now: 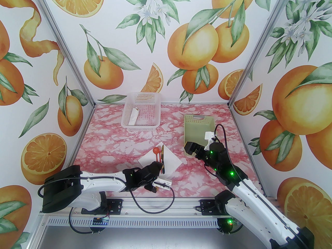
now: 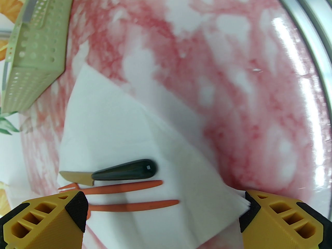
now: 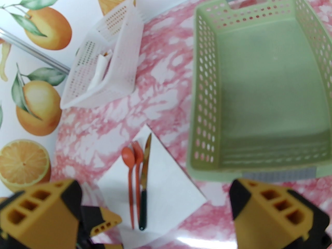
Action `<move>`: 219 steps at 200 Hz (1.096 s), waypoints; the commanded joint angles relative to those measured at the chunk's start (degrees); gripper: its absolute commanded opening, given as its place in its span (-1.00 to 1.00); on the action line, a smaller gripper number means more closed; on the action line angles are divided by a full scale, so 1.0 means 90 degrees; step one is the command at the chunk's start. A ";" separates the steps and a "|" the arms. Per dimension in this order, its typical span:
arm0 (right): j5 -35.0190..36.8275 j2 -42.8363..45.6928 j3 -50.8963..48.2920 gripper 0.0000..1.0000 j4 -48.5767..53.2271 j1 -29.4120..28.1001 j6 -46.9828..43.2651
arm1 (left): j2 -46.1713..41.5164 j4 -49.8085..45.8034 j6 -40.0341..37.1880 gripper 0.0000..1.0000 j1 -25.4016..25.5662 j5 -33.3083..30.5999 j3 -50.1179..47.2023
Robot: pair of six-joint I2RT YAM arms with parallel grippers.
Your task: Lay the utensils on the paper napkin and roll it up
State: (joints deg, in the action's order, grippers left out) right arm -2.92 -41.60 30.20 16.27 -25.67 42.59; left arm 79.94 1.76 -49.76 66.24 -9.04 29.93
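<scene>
The left gripper (image 2: 163, 216) stands spread wide over the near part of the paper napkin (image 2: 111, 128), pinching nothing. The napkin is a flat white square turned like a diamond, at lower centre of the overhead frame on the pink marbled worktop (image 2: 233, 87). On it lie the red-orange spoon (image 2: 135, 206), orange fork (image 2: 122, 188) and black-handled knife (image 2: 127, 171), side by side. The right gripper (image 3: 155, 198) is also spread and empty, near the green basket (image 3: 205, 87).

Bright even light, soft shadows; glare streaks on the table (image 2: 281, 27) in left wrist view; both wrist views bend at edges, right one blurred
</scene>
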 commanded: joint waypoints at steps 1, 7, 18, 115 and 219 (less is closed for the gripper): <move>0.0109 0.0043 0.0141 1.00 0.0125 0.0040 -0.0015 | 0.0058 0.0381 -0.0138 1.00 -0.0101 -0.0158 -0.0094; 0.0119 0.0043 0.0153 1.00 0.0152 0.0037 -0.0032 | 0.0039 0.0395 -0.0136 1.00 -0.0113 -0.0148 -0.0103; 0.0094 0.0043 0.0169 1.00 0.0197 0.0040 -0.0077 | -0.0022 0.0417 -0.0136 1.00 -0.0147 -0.0102 -0.0122; -0.0696 0.0099 0.0576 0.99 0.1032 0.0047 -0.1094 | -0.0425 0.0756 0.0055 1.00 -0.0358 0.0076 -0.0375; -0.2435 -0.0312 -0.0020 0.10 0.0568 -0.0203 -0.0564 | -0.0455 0.1101 0.0118 1.00 -0.0628 0.0274 -0.0434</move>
State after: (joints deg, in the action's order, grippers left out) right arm -20.86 -44.16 32.69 24.60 -25.93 34.85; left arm 77.21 9.23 -49.58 61.43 -7.90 26.98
